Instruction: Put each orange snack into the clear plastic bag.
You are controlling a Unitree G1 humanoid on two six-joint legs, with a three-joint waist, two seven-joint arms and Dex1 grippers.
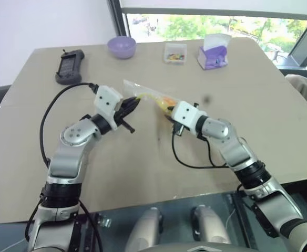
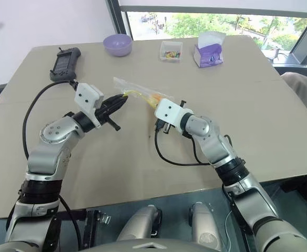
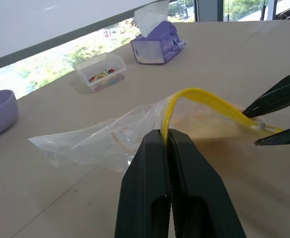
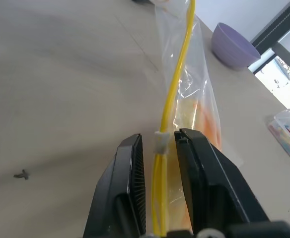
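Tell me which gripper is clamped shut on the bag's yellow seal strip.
The left gripper: its fingers are pressed together on the clear plastic bag's strip. The right gripper has the strip between parted fingers.

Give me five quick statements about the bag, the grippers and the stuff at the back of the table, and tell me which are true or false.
1. The left gripper is shut on the yellow seal strip of the clear plastic bag. True.
2. The orange snack lies on the bare table, outside the bag. False: its orange shows through the bag's film.
3. The right gripper has its fingers on either side of the seal strip, with a gap showing. True.
4. The purple bowl is upside down. False: it sits upright, open side up.
5. The candy box stands between the bowl and the purple tissue box. True.
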